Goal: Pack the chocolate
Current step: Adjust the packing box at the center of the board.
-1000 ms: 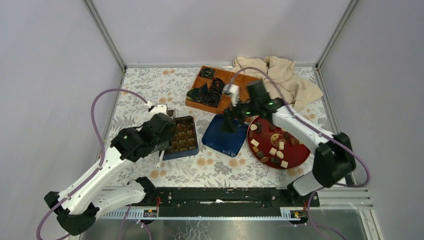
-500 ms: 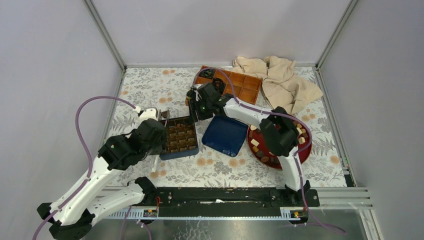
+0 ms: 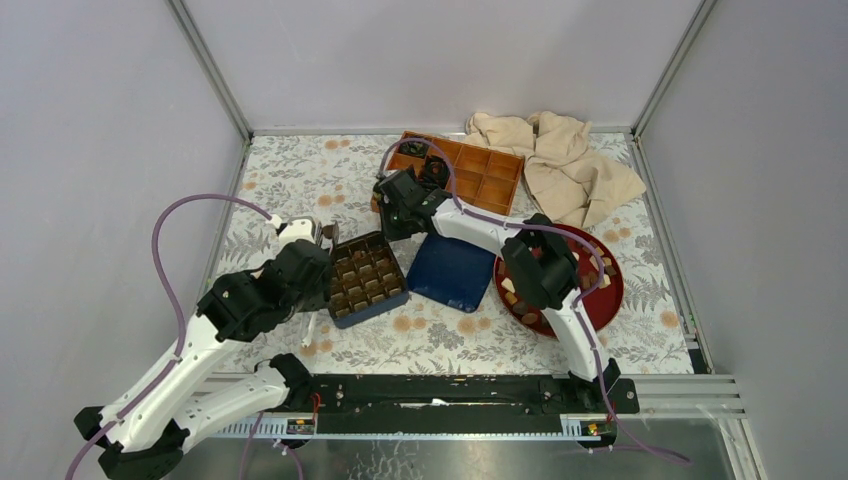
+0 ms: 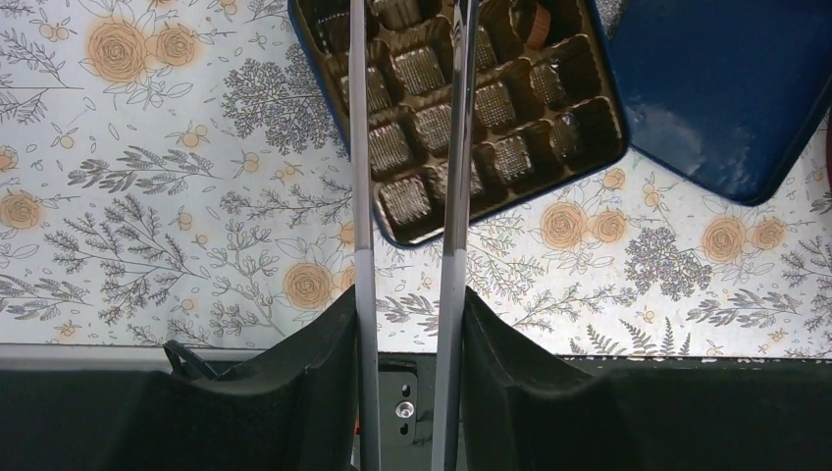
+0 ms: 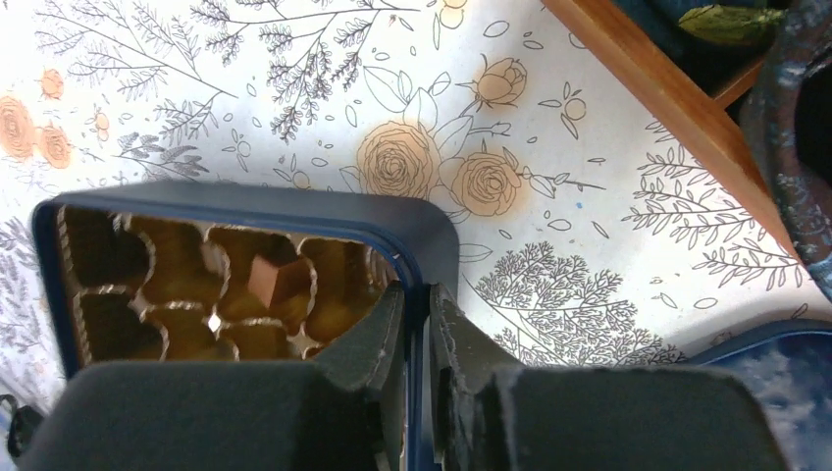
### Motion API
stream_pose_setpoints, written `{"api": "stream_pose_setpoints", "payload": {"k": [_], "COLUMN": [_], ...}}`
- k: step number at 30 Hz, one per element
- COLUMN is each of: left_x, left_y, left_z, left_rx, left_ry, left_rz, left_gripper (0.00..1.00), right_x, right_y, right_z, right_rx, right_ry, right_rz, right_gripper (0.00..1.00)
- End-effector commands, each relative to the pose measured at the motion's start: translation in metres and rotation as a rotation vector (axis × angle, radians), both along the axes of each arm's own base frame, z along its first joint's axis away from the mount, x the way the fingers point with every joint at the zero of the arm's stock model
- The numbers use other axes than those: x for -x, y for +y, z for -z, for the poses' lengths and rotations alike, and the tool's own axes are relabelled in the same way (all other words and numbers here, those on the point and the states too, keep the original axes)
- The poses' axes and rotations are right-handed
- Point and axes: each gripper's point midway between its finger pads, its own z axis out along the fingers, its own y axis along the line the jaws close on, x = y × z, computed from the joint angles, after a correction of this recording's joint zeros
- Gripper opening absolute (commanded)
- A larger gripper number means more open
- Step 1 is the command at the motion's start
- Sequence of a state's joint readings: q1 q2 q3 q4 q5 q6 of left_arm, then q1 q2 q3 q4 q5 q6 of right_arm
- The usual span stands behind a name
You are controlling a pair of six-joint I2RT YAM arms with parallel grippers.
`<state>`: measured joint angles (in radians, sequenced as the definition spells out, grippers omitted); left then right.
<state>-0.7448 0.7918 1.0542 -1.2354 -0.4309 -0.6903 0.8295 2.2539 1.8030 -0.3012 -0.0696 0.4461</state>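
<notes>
Most of the chocolate (image 3: 509, 286) lies on the red plate (image 3: 612, 300). Two brown pieces sit in the blue candy box (image 5: 294, 204), whose corner wall the right gripper (image 5: 417, 294) pinches. The left gripper (image 3: 320, 231) hangs over the box with its blades narrowly apart and tips unseen, so any load cannot be told. A pull might slip off the thin rim or tilt the box and spill the pieces. A floral table cover (image 3: 300, 170) lies underneath, with grey panels (image 3: 100, 150) around.

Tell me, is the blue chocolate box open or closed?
Open. The box shows its brown cells, and a blue lid lies beside it.
</notes>
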Motion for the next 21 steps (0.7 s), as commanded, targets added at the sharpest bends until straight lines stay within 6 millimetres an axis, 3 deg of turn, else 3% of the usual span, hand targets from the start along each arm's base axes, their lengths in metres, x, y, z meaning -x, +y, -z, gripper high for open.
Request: {"api": "stream_pose_setpoints", "payload": {"k": [1, 8, 21], "left_x": [-0.004, -0.004, -0.007], "left_y": [0.003, 0.002, 0.005], "left_z": [-0.006, -0.01, -0.03], "left_rx": [0.015, 0.03, 0.056], "left_ry": [-0.039, -0.045, -0.119], "left_rz": [-0.033, -0.023, -0.025], "left_gripper": [0.0, 0.0, 0.0], "right_x": [-0.012, -0.02, -0.043], "right_y": [0.011, 0.018, 0.027], "right_z": [-0.01, -0.021, -0.142], "right_rx": [0.009, -0.001, 0.073], "right_ry": [-0.082, -0.14, -0.589], "right_rz": [0.037, 0.019, -0.022], "right_gripper": [0.13, 0.03, 0.0]}}
